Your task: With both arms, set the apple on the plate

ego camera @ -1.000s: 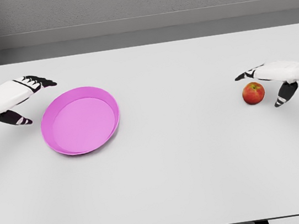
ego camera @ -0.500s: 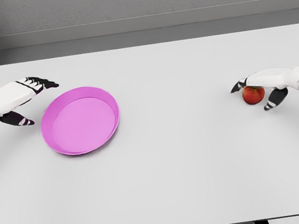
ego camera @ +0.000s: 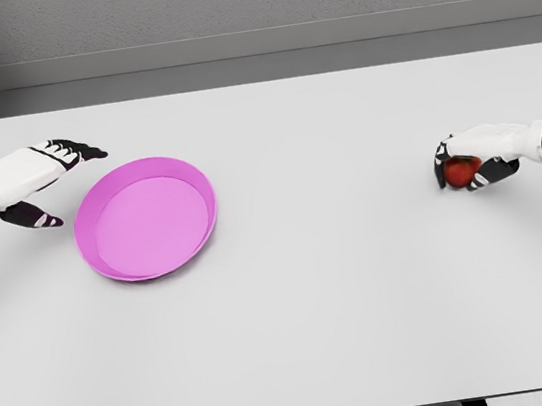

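Head view — right hand (ego camera: 472,160) fingers curled around apple (ego camera: 463,172); left hand (ego camera: 31,181) fingers spread beside plate (ego camera: 186,174).

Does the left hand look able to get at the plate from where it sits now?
Probably yes. The left hand is open just beside the pink plate, at its left rim, with only bare table between them. The right hand is far off, closed around the apple.
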